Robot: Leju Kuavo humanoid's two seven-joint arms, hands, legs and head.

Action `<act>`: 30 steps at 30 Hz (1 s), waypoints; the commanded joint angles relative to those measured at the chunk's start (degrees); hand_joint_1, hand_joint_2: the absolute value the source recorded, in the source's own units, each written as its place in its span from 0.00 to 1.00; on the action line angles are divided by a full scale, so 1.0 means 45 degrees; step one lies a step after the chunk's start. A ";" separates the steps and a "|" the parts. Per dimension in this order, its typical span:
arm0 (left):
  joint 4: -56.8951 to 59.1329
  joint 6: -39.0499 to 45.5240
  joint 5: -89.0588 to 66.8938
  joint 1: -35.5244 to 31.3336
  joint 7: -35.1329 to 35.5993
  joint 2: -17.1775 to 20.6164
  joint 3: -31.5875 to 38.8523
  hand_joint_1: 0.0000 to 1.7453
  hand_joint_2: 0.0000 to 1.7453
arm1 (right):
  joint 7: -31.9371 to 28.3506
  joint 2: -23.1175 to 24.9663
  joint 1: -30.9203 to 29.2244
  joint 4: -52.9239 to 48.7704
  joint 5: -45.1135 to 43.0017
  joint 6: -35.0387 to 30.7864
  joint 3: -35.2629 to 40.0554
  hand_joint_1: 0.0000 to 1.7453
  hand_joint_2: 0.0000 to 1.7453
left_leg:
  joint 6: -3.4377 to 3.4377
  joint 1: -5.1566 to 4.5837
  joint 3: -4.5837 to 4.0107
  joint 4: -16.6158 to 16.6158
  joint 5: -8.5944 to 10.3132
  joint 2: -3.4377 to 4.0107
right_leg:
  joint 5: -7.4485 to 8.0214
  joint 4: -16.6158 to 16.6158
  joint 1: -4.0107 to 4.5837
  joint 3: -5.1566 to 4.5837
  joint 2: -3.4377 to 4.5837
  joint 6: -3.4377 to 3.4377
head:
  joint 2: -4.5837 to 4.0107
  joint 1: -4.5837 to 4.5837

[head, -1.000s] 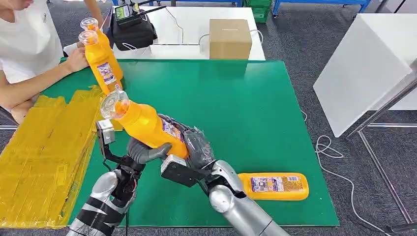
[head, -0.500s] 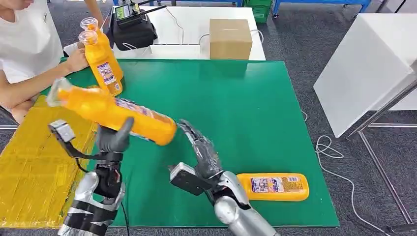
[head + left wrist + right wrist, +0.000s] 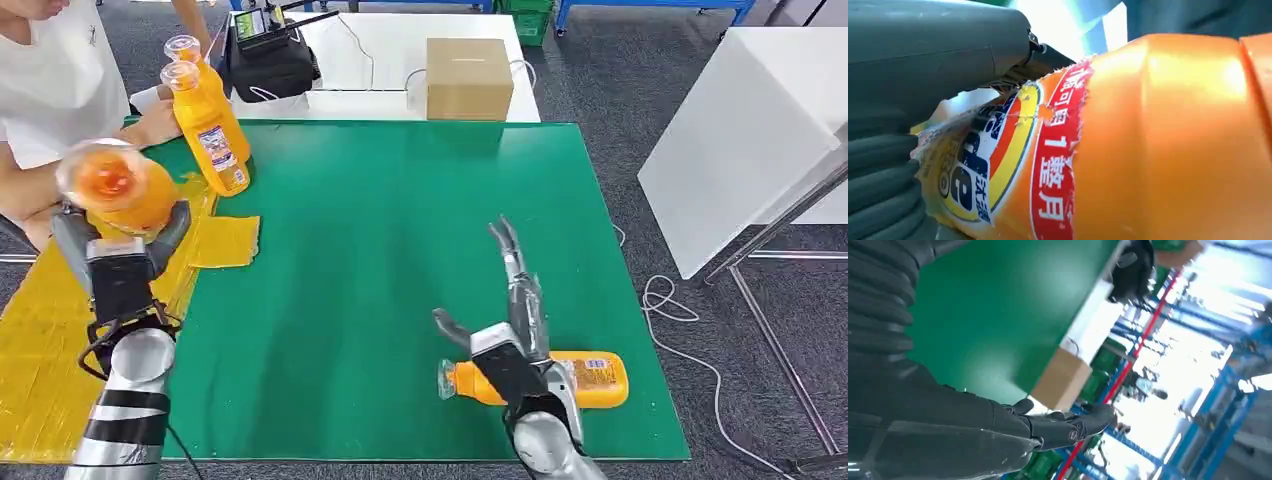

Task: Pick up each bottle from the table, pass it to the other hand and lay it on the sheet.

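Green table (image 3: 400,200) | left hand (image 3: 118,262) grips orange bottle (image 3: 115,185) | right hand (image 3: 510,300) spread above lying bottle (image 3: 585,380)

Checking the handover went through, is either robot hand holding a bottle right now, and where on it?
The left robot hand grips an orange bottle around its labelled body, over the yellow sheet. The right robot hand holds nothing.

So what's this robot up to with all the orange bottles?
The left hand holds an orange bottle over the yellow sheet, not yet laid down. The right hand is open above another bottle lying on the green table. A seated person is beside two upright bottles.
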 commanded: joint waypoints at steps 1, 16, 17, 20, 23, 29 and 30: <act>0.4520 0.0170 -0.8253 -0.1517 0.2620 0.3382 0.0683 1.00 1.00 | -0.0263 -0.1367 0.0386 -0.2785 -0.1530 0.0995 -0.2014 0.00 1.00 | -0.0040 -0.0005 0.0079 -0.0020 -0.0016 0.0042 | -0.0010 -0.0007 -0.0006 0.0037 0.0031 -0.0018 | 0.0000 -0.0004; 0.7701 -0.0626 -0.7772 -0.2518 0.3024 0.4360 -0.0427 1.00 1.00 | -0.0552 -0.1930 0.0795 -0.3255 -0.5788 0.3846 -0.3827 0.00 0.00 | -0.0054 0.0017 0.0082 -0.0019 -0.0020 0.0043 | -0.0009 -0.0019 0.0008 -0.0030 0.0018 -0.0058 | 0.0000 -0.0005; 0.7748 -0.0616 -0.7752 -0.2490 0.3020 0.4384 -0.0409 1.00 1.00 | -0.0571 -0.1984 0.0816 -0.3226 -0.5782 0.3851 -0.3883 0.00 0.00 | -0.0038 0.0018 0.0043 -0.0009 -0.0014 0.0052 | 0.0000 -0.0012 0.0010 -0.0075 0.0026 -0.0052 | 0.0000 0.0004; 0.7776 -0.0624 -0.7748 -0.2506 0.3013 0.4358 -0.0421 1.00 1.00 | -0.0583 -0.1939 0.0825 -0.3198 -0.5766 0.3859 -0.3846 0.00 0.00 | -0.0029 0.0012 0.0030 -0.0011 -0.0010 0.0052 | 0.0007 -0.0011 0.0004 -0.0093 0.0037 -0.0048 | 0.0000 0.0000; 0.7776 -0.0624 -0.7748 -0.2506 0.3013 0.4358 -0.0421 1.00 1.00 | -0.0583 -0.1939 0.0825 -0.3198 -0.5766 0.3859 -0.3846 0.00 0.00 | -0.0029 0.0013 0.0027 -0.0009 -0.0013 0.0054 | 0.0006 -0.0011 0.0005 -0.0087 0.0038 -0.0047 | 0.0000 0.0005; 0.8891 -0.1198 -0.7689 -0.3013 0.3015 0.3993 -0.0747 1.00 1.00 | -0.0145 -0.1587 0.0656 -0.2107 -0.5731 0.3731 -0.4365 0.00 1.00 | -0.0046 0.0019 0.0067 -0.0017 -0.0023 0.0045 | -0.0005 -0.0023 0.0012 0.0005 0.0020 -0.0053 | 0.0000 0.0000; 0.9211 -0.1671 -0.7463 -0.3198 0.2750 0.3935 -0.0864 1.00 1.00 | -0.0139 -0.1502 0.0563 -0.1886 -0.5732 0.3736 -0.4412 0.00 1.00 | -0.0052 0.0019 0.0083 -0.0020 -0.0027 0.0039 | -0.0011 -0.0026 0.0011 0.0023 0.0013 -0.0055 | 0.0000 0.0000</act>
